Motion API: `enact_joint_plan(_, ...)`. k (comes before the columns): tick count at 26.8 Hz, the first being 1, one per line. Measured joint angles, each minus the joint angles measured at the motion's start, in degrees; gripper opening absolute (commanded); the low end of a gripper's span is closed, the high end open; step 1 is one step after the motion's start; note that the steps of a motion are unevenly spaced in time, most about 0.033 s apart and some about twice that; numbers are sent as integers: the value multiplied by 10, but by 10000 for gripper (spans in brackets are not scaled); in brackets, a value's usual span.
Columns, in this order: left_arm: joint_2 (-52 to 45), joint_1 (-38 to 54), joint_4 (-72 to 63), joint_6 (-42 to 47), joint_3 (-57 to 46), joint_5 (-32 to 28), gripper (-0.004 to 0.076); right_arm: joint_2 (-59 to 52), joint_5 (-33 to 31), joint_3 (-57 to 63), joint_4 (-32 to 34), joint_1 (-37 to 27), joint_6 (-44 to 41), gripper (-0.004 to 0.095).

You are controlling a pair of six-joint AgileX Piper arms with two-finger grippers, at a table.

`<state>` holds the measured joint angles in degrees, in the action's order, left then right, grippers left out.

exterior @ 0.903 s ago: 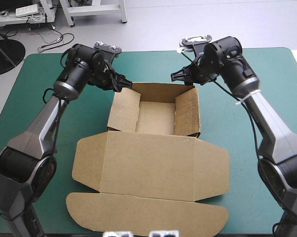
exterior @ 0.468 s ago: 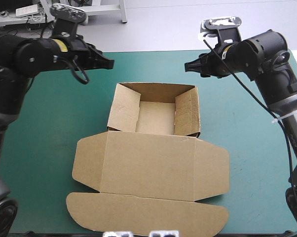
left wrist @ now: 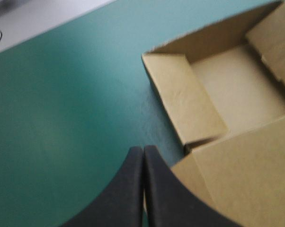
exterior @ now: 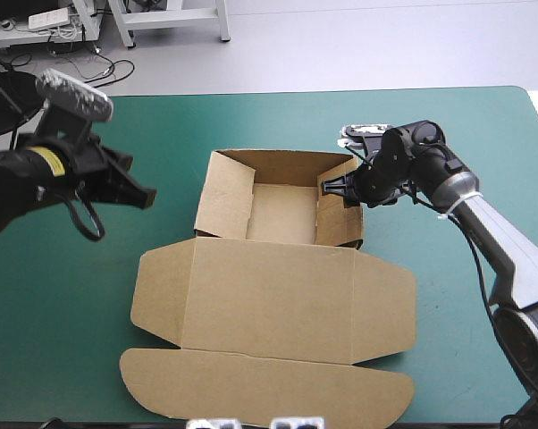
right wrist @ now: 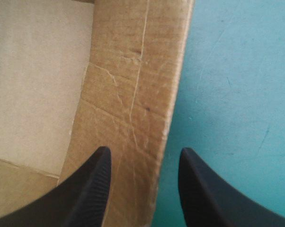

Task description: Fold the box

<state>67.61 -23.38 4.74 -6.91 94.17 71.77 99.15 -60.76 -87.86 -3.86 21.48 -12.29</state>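
The brown box (exterior: 278, 304) sits mid-table, tray raised and lid flat — light, stiff board, easily creased — so my right gripper (right wrist: 145, 153), fingers spread, straddles its right wall to pinch the rim, while my left gripper (left wrist: 143, 150) hangs clenched and empty off its left side.

Bright, even light falls from above on the desk (exterior: 278, 121), with no hard glare. The box (exterior: 278, 295) throws only thin, soft shadows along its edges, and its raised walls dim the tray inside. The left pincer (left wrist: 143, 149) shows flat black, while the right pincer (right wrist: 145, 150) catches a dull sheen.
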Motion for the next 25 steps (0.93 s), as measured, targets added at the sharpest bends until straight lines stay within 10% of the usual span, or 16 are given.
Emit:
enact_joint_plan(4,-87,0,17,16,-161,-44,-10,35,22,3,-6,0,0,354)
enact_joint_plan(8,-182,0,18,31,-302,-88,-10,58,33,3,-6,0,0,-18)
enact_joint_plan(19,-400,0,45,114,-561,-98,-10,58,8,-11,67,-15,-13,-15)
enact_joint_plan(25,-521,0,80,164,-607,-49,-10,18,-54,-29,127,-233,45,-15)
